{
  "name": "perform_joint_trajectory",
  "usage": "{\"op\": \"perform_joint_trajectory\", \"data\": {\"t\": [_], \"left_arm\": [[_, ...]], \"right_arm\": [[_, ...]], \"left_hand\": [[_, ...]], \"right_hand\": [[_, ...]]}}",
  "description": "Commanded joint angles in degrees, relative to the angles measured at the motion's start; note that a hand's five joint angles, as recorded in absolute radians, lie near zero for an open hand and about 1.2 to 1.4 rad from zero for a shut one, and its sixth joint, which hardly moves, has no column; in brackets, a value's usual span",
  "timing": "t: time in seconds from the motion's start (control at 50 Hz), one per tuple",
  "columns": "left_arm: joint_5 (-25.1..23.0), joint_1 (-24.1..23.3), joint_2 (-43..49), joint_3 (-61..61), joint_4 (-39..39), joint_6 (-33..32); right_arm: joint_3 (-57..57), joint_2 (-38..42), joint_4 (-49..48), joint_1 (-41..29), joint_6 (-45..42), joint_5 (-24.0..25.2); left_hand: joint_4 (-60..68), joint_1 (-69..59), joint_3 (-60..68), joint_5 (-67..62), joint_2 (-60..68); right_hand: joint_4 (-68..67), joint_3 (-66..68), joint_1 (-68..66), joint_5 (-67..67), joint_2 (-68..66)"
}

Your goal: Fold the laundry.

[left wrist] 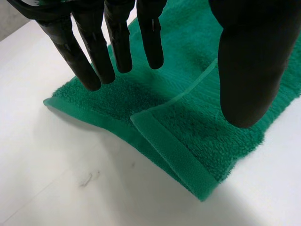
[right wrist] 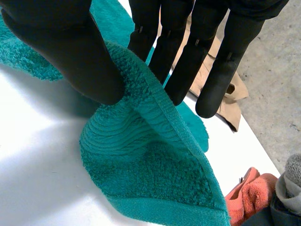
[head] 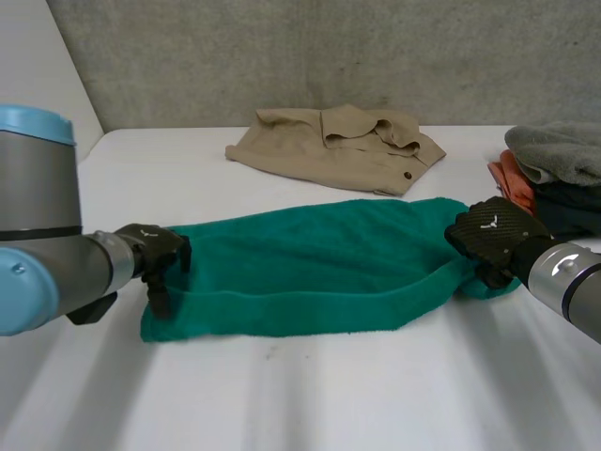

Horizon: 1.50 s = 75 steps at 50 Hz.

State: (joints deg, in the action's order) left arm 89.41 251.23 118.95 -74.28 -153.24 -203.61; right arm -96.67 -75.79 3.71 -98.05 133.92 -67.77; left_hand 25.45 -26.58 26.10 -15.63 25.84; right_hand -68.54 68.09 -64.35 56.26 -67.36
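Note:
A green towel (head: pixel 310 263) lies folded lengthwise across the middle of the table. My left hand (head: pixel 155 256) is at the towel's left end. In the left wrist view its fingers (left wrist: pixel 94 61) are straight and spread from the thumb, just above the doubled corner of the towel (left wrist: pixel 188 122), holding nothing. My right hand (head: pixel 493 235) is at the towel's right end. In the right wrist view its thumb (right wrist: pixel 80 61) and fingers pinch the raised edge of the towel (right wrist: pixel 150 174), which drapes down from them to the table.
A beige shirt (head: pixel 338 146) lies folded at the back of the table. A pile of grey, orange and dark clothes (head: pixel 554 160) sits at the right edge, just behind my right hand; its orange cloth (right wrist: pixel 249 193) lies beside the towel's end.

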Motion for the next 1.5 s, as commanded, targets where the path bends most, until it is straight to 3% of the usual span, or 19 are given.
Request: {"op": "perform_joint_trajectory", "data": {"t": [0.02, 0.16, 0.3, 0.46, 0.5, 0.54, 0.62, 0.68, 0.82, 0.9, 0.98, 1.06, 1.2, 1.32, 1.42, 1.5], "left_arm": [[4.5, -1.9, 5.4, 3.8, 0.1, 0.0], [4.8, -2.8, 8.3, 4.4, 0.0, -1.1], [5.2, -3.4, 9.1, 4.2, 0.2, -1.9], [6.1, -2.9, 8.6, 3.7, 0.3, -2.7], [6.3, -2.9, 8.4, 3.7, 0.3, -2.8], [6.3, -2.9, 8.2, 3.5, 0.4, -3.0], [6.7, -3.1, 7.3, 2.5, 0.7, -3.3], [6.9, -3.1, 6.2, 1.3, 0.7, -4.1], [7.2, -2.9, 2.4, -2.7, 3.8, -6.9], [5.6, -2.3, -0.6, -6.4, 6.7, -10.9], [4.7, -1.1, -2.2, -11.1, 9.3, -20.0], [6.1, 0.4, -2.3, -12.6, 9.1, -25.3], [7.6, 0.4, -1.4, -3.6, 3.3, -24.4], [8.0, -0.9, 3.5, 15.5, -8.2, -19.3], [11.3, -0.3, 4.5, 37.8, -18.5, -11.0], [12.6, 1.2, 3.9, 45.3, -26.7, -4.8]], "right_arm": [[-0.3, -0.1, 0.1, 0.3, 0.0, 0.2], [-0.7, 0.0, -0.4, 0.8, -0.1, 0.2], [-1.1, -0.1, -1.3, 1.0, 0.0, 0.4], [-1.0, -0.3, -1.3, 1.3, 0.0, 0.4], [-1.0, -0.4, -1.3, 1.3, 0.0, 0.4], [-1.1, -0.6, -1.2, 1.3, 0.0, 0.4], [-1.1, -1.0, -0.9, 1.5, -0.2, 0.4], [-1.0, -1.5, -0.8, 1.6, -0.2, 0.4], [-0.5, -3.6, 2.0, 2.5, -1.8, 1.2], [-0.7, -5.4, 8.7, 3.9, -7.4, 2.5], [-2.2, -4.5, 23.7, 5.1, -20.8, 2.7], [-1.9, -1.6, 31.4, 6.6, -31.2, 2.1], [4.3, 4.5, 24.5, 5.0, -24.5, 0.5], [20.7, 12.9, 14.0, 0.3, -17.0, -7.5], [40.6, 14.0, -3.4, -0.7, -3.2, -14.5], [42.5, 12.2, -16.2, -0.5, 5.9, -14.5]], "left_hand": [[5.1, -4.0, 4.5, -4.9, 4.7], [5.6, -4.5, 5.0, -5.4, 5.2], [20.8, -19.6, 20.1, -20.6, 20.4], [14.5, -13.4, 13.9, -14.4, 14.2], [19.4, -18.3, 18.7, -19.2, 19.0], [35.1, -34.0, 34.5, -34.9, 34.7], [40.1, -39.0, 39.4, -39.9, 39.7], [54.5, -53.4, 53.9, -54.3, 54.1], [54.5, -53.4, 53.9, -54.4, 54.2], [54.5, -53.4, 53.9, -54.4, 54.2], [54.5, -53.4, 53.9, -54.4, 54.2], [54.5, -53.4, 53.9, -54.4, 54.2], [54.5, -53.4, 53.9, -54.4, 54.2], [54.5, -53.4, 53.9, -54.4, 54.2], [54.5, -53.4, 53.9, -54.4, 54.2], [54.5, -53.4, 53.9, -54.4, 54.2]], "right_hand": [[-11.5, 11.9, -15.6, 13.7, -12.6], [-11.5, 11.9, -15.6, 13.7, -12.6], [-11.5, 11.9, -15.6, 13.7, -12.6], [-11.5, 11.9, -15.6, 13.7, -12.6], [-11.5, 11.9, -15.6, 13.7, -12.6], [-11.5, 11.9, -15.6, 13.7, -12.6], [-11.5, 11.9, -15.6, 13.7, -12.6], [-11.5, 11.9, -15.6, 13.7, -12.6], [-11.5, 11.9, -15.6, 13.7, -12.6], [-11.5, 11.9, -15.6, 13.7, -12.6], [-11.5, 11.9, -15.6, 13.7, -12.6], [-11.5, 11.9, -15.6, 13.7, -12.6], [-11.5, 11.9, -15.6, 13.7, -12.6], [-11.5, 11.9, -15.6, 13.7, -12.6], [-11.5, 11.9, -15.6, 13.7, -12.6], [-11.5, 11.9, -15.6, 13.7, -12.6]]}}
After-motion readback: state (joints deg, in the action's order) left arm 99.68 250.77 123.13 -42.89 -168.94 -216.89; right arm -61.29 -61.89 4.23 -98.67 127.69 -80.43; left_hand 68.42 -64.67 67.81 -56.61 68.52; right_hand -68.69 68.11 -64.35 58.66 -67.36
